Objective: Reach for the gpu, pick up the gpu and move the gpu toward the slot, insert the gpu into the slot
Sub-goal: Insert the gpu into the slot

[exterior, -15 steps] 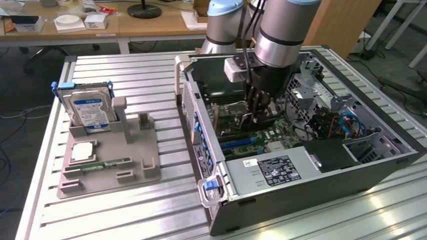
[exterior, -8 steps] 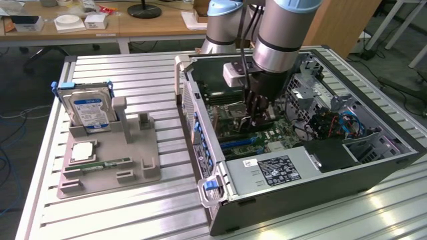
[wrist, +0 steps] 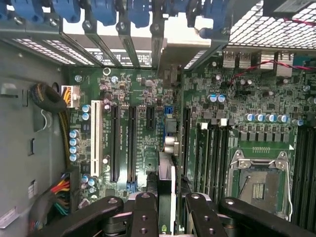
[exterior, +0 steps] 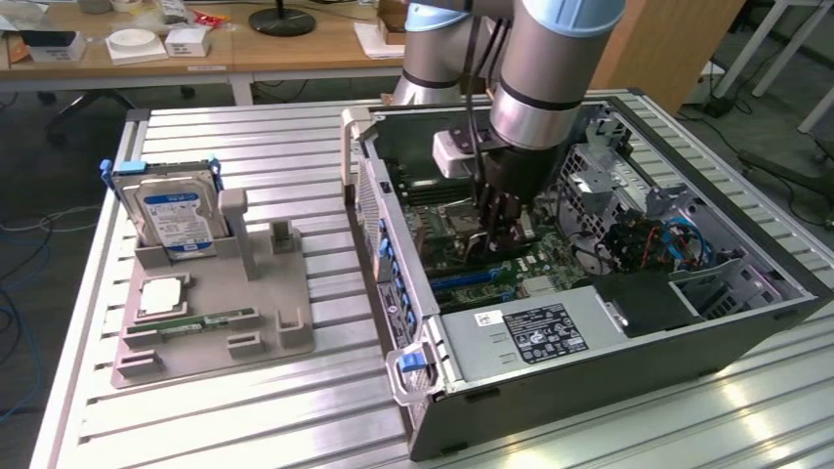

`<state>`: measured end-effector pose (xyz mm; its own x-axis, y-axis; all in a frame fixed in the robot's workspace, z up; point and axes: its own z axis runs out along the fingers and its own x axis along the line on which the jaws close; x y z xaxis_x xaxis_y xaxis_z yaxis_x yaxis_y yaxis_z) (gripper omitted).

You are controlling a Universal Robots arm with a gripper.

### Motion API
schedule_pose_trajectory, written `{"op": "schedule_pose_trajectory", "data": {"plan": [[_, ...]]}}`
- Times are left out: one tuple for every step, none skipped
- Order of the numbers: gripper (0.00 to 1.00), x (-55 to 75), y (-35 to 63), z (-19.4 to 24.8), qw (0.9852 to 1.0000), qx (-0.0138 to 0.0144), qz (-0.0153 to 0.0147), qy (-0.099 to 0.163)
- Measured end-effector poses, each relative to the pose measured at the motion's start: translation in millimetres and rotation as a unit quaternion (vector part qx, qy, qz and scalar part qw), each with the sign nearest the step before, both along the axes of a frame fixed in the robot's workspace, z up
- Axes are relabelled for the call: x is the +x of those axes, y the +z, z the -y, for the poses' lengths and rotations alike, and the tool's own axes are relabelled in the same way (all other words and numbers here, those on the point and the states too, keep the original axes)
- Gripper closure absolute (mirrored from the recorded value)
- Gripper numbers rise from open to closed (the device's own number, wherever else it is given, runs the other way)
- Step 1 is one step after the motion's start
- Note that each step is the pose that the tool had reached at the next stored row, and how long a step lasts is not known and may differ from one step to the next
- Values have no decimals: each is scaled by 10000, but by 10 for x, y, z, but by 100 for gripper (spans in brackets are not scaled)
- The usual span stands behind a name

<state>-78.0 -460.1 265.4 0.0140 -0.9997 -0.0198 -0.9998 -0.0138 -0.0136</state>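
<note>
The arm has its gripper (wrist: pixel 166 210) down inside the open PC case (exterior: pixel 626 332), low over the green motherboard (wrist: pixel 256 106). The jaws stand partly closed, pinching the gpu (wrist: pixel 166 148) edge-on: in the wrist view it shows as a thin card running from between the fingers toward the rear bracket bays. It hangs over the row of expansion connectors, just beside the memory slots (wrist: pixel 212 153). In the exterior view the blue slot (exterior: pixel 472 279) peeks out just in front of the gripper; I cannot tell whether the card's edge is seated or only touching.

The risk, I'd judge, is misalignment. If the card is a little skewed, or its end bracket catches the rear wall of the case, pressing down could bend it, jam it half-in, or make it slip in that narrow grip. Neighbouring capacitors (wrist: pixel 264 118) leave little margin.

On the table, the hard drive (exterior: pixel 176 217) sits in its grey holder, well apart.
</note>
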Motion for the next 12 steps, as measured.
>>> {"op": "schedule_pose_trajectory", "data": {"plan": [[74, -12, -5, 0, 10000, 1, 0, 0], [74, -23, -11, -1, 10000, 1, 0, 0], [74, -29, -20, -1, 10000, 2, 1, 0], [74, -30, -32, 0, 10000, 1, 0, 0], [74, -30, -49, 1, 10000, 1, 0, 0], [74, -30, -68, 1, 10000, 1, 0, 0], [74, -30, -85, 1, 10000, 1, 0, 0], [74, -32, -96, 1, 10000, 1, 1, 0], [74, -38, -104, 1, 10000, 1, 1, -2], [74, -48, -108, 1, 10000, 0, 0, -1], [74, -54, -112, 1, 10000, 0, 0, -1], [74, -59, -118, 1, 10000, 1, 0, -1]]}}
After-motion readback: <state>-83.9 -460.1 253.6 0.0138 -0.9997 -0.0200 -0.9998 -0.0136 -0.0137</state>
